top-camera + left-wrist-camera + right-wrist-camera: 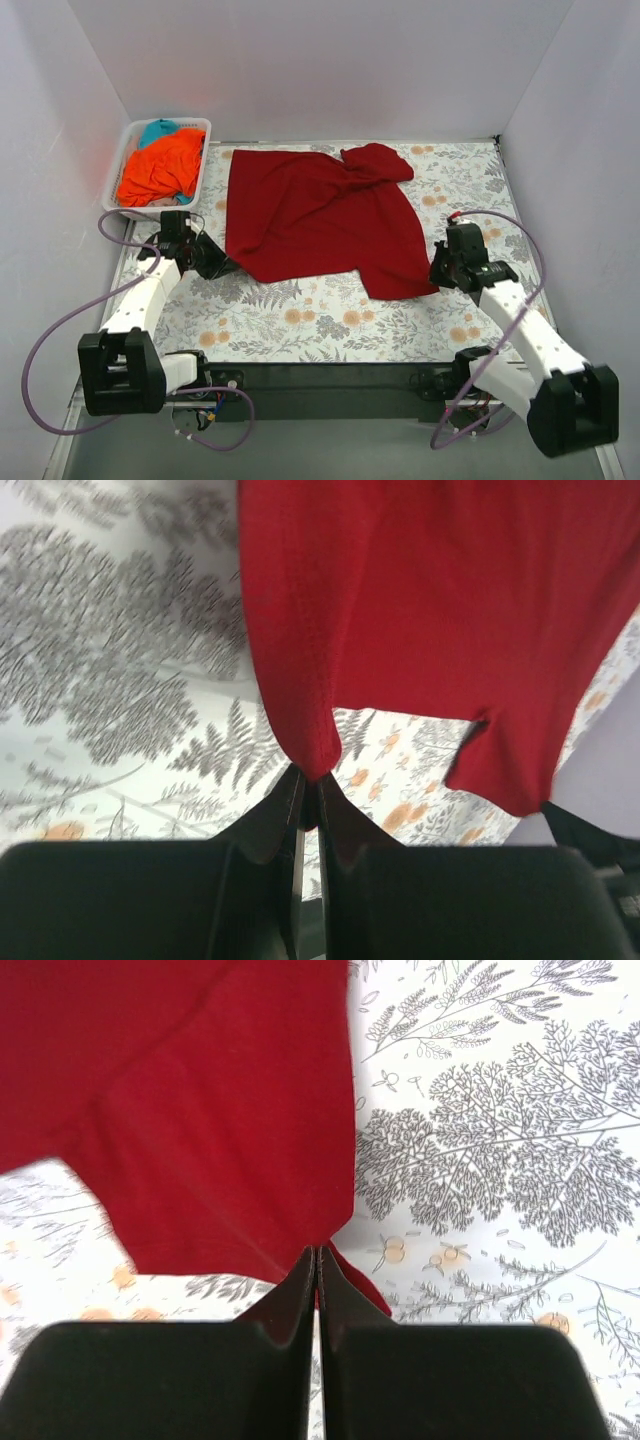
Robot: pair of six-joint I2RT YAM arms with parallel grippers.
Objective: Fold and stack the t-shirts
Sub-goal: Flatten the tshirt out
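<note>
The dark red t-shirt (pixel 320 215) lies spread flat on the floral tablecloth (pixel 330 320) that covers the counter, just to the right of the white slotted basket (pixel 203 160). One sleeve is bunched at the shirt's far edge, about level with the basket's far rim. Its hem runs along the side nearer the basket.

The left claw (pixel 228 266) sits just beyond the basket's near right corner. In the left wrist view its jaws are pressed together, with the shirt's near left corner pinched between the tips (pixel 312 780). The cloth (pixel 430 610) fans out from that pinch.

The right claw (pixel 437 272) is well apart from the basket, on the far side of the shirt from it. It is at the end of the near right sleeve. Its jaws are likewise closed tight, and a small point of red cloth (pixel 200 1110) is caught at the tips (pixel 317 1255).

Inside the basket the bright orange t-shirt (pixel 160 168) is heaped on top. The teal t-shirt (pixel 157 130) shows at the basket's far end, partly under the orange one.
</note>
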